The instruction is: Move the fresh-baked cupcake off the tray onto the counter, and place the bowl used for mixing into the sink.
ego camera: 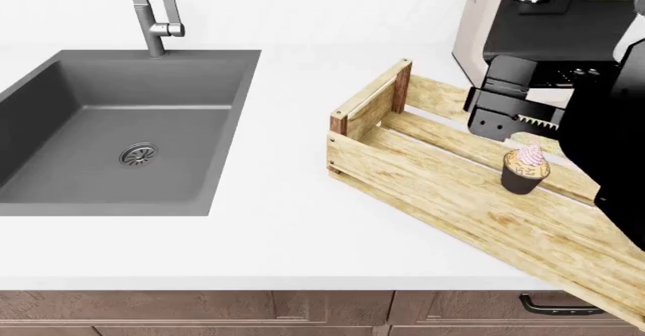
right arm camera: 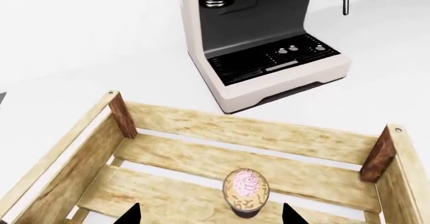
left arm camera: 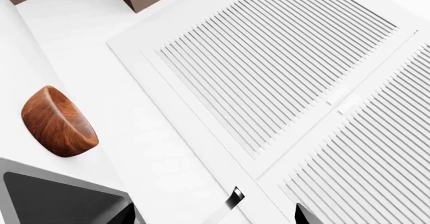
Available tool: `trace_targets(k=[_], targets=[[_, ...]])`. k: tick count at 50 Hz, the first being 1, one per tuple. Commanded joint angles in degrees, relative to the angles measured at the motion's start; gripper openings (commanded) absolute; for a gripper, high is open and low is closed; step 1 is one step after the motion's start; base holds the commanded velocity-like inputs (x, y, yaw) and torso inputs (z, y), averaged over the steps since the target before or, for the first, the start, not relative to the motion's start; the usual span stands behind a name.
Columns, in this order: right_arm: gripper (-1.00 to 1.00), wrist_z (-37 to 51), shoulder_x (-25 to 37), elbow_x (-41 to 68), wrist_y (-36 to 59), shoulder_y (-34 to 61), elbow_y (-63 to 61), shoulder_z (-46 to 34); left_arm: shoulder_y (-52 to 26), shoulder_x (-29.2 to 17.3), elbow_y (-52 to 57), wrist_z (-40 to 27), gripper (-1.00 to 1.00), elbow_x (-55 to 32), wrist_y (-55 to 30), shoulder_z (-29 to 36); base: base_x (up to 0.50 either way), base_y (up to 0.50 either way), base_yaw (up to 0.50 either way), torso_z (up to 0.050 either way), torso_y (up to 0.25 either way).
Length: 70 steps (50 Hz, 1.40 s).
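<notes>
While still in tray [right arm camera: 201, 148], cupcake [right arm camera: 246, 193] below spread right fingers [right arm camera: 129, 215].

A kitchen: sink [ego camera: 111, 147] with faucet [ego camera: 151, 15], white counter [ego camera: 272, 230], coffee machine [right arm camera: 262, 43]

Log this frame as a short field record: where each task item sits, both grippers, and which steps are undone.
cupcake: upright on the tray slats
bowl: on the counter beside the sink corner, left wrist view only
sink: basin shows nothing inside, head view
right gripper: open, fingertips above the cupcake, not closed on it
left gripper: open, holding nothing, apart from the bowl
coffee machine: behind the tray
undone: both steps
</notes>
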Motion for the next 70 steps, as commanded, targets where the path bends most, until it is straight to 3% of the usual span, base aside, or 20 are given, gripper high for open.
trace_targets(k=[1, 11, 34, 70], targets=[[1.0, 0.59, -2.91, 6.95, 7.56, 3.3, 5.59, -0.02, -0.08, -0.24, 0.3, -0.44, 1.0, 0.11, -0.01, 0.38, 0.0, 0.0, 0.0, 0.0, 0.0], [1.0, -0.42, -6.62, 9.92, 15.3, 3.14, 14.51, 0.12, -0.03, -0.12, -0.27, 0.02, 1.0, 0.25, 0.26, 0.55, 0.0, 0.0, 0.0, 0.0, 0.0], [1.0, -4.34, -3.49, 2.98, 6.44, -6.6, 15.11, -1.45, 0.15, -0.26, -0.27, -0.11, 1.0, 0.6, 0.57, 0.86, 0.0, 0.0, 0.0, 0.0, 0.0], [1.0, -5.67, -1.8, -3.25, 2.04, -12.91, 15.36, -3.81, 0.57, -0.9, 0.11, -0.83, 1.0, 0.18, 1.15, 0.86, 0.0, 0.0, 0.0, 0.0, 0.0]])
